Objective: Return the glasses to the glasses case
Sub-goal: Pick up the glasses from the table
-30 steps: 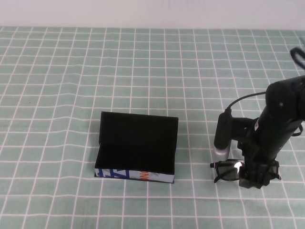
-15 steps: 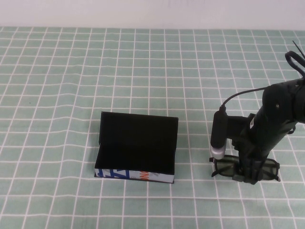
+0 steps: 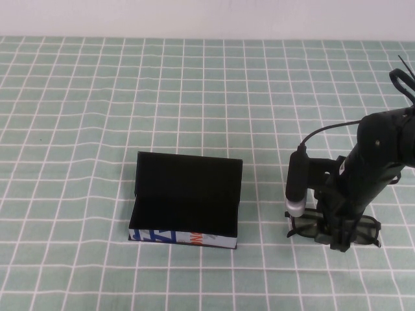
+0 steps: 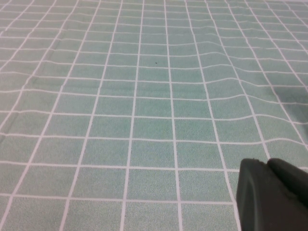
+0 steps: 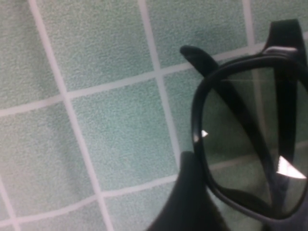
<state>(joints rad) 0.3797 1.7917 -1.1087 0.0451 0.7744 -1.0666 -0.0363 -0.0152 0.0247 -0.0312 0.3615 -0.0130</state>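
The glasses (image 3: 303, 227), black and thick-framed, lie on the checked cloth at the right, partly hidden under my right arm. My right gripper (image 3: 340, 241) points down onto them and stands open, straddling the frame. In the right wrist view one dark finger (image 5: 186, 202) sits just outside the rim of a tinted lens of the glasses (image 5: 240, 139). The glasses case (image 3: 185, 201) is a black box with its lid raised, a white printed strip along its front, standing left of the glasses. My left gripper (image 4: 270, 193) hovers shut over bare cloth, out of the high view.
Green cloth with a white grid (image 3: 97, 116) covers the whole table, with a few ripples. The right arm's cable (image 3: 327, 133) loops above the wrist. A white wall runs along the table's far edge.
My right gripper has dropped lower onto the glasses and shifted slightly left; the bright glint on the lens is gone. The case has not moved.
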